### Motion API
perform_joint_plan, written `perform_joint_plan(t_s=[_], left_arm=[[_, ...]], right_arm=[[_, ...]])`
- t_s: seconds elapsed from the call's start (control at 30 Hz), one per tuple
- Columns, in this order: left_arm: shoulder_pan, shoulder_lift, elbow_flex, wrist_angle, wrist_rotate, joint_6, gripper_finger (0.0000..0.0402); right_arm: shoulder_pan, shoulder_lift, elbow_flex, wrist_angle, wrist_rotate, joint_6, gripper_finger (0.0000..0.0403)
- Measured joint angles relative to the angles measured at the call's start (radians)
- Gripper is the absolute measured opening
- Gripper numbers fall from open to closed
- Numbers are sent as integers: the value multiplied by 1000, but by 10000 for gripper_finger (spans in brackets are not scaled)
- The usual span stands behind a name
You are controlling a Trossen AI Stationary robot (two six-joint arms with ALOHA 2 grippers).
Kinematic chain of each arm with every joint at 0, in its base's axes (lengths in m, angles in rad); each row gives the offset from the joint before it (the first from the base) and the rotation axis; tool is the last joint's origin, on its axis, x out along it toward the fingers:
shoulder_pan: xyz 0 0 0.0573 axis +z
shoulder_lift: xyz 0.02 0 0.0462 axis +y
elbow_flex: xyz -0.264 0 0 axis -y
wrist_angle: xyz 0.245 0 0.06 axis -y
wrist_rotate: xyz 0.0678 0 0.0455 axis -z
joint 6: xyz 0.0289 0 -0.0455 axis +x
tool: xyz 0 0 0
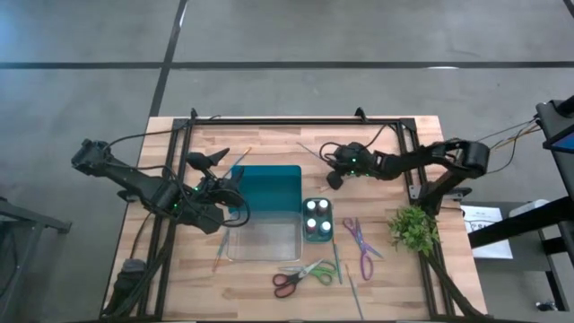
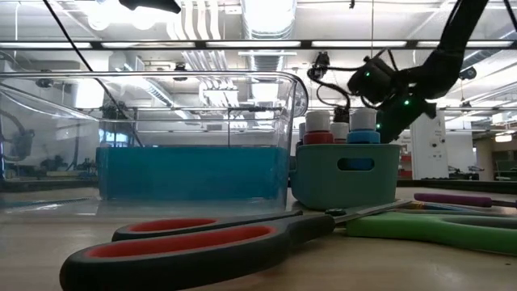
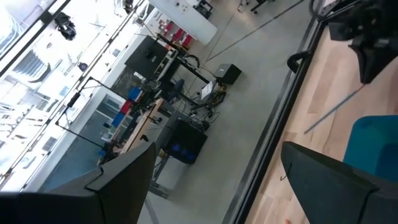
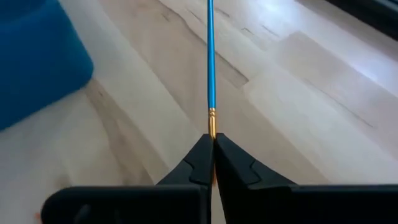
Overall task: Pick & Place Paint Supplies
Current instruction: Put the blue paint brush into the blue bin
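My right gripper (image 1: 334, 177) hovers near the table's far middle, shut on a thin blue brush (image 4: 210, 56) that sticks out ahead of it toward the far left (image 1: 312, 151). The small teal tub (image 1: 317, 235) holds white-capped paint bottles (image 2: 339, 128). Red-green scissors (image 1: 303, 276), purple scissors (image 1: 360, 247) and loose brushes (image 1: 337, 262) lie flat near the front. My left gripper (image 1: 235, 193) stands open, high over the left end of the teal bin; nothing is between its fingers (image 3: 323, 180). My right gripper pinches the brush at its gold ferrule (image 4: 211, 117) between the two fingertips (image 4: 200, 155); what lies behind the ferrule is hidden by the fingers. The fingers slant down from the table's right and lie along the brush, which points straight out ahead. I cannot tell whether its far end is clear of the table.
A green plant sprig (image 1: 413, 229) lies at the right by the right arm's base. A black frame rail (image 1: 296, 121) runs along the far edge. One more brush (image 1: 240, 160) lies far left, another (image 1: 220, 256) left of the clear bin.
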Motion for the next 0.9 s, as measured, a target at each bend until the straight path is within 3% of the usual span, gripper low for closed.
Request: perform_joint_plan(t_s=[0.2,0.5,0.73,0.9], left_arm=[[0,0,0,0,-1,0,353],[0,0,0,0,-1,3,353],[0,0,0,0,-1,3,353],[1,0,0,0,-1,3,353]], right_arm=[[26,-97,-23,7,19,-9,8],[115,-200,7,4,-40,-68,8],[181,-165,127,-90,-73,-123,8],[186,-90,230,-165,-164,-180,7]])
